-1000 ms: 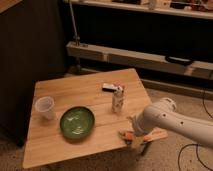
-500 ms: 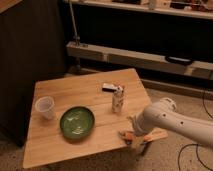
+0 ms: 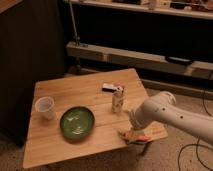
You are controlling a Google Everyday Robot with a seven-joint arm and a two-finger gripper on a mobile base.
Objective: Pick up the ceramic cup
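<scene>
Nothing on the light wooden tabletop [image 3: 75, 90] has visibly shifted from half a second ago: every object sits where it did, but the robot's white, rounded arm [image 3: 165, 112] has risen slightly at the right side of the scene.

The pincer [image 3: 134, 136] hangs low at the tabletop's front right edge, with an orange-red object lying beneath it. Whether it is open or closed cannot be told from this view, and it grips nothing that can be made out.

The small, plain whitish ceramic cup [image 3: 44, 106] stands upright near the tabletop's left edge, mouth up and touching nothing but the wood beneath it. It is well apart from the pincer, almost the full width of the tabletop away and a little farther back.

Between the two lies the round green bowl [image 3: 77, 122], just to the right of the cup and slightly nearer the front.

A tall pale carton [image 3: 118, 100] stands upright right of centre, close to the bend of the arm, and a small flat dark-and-white item [image 3: 109, 87] lies just behind it.

A pale shelf rail [image 3: 125, 55] runs along the dark wall behind.
</scene>
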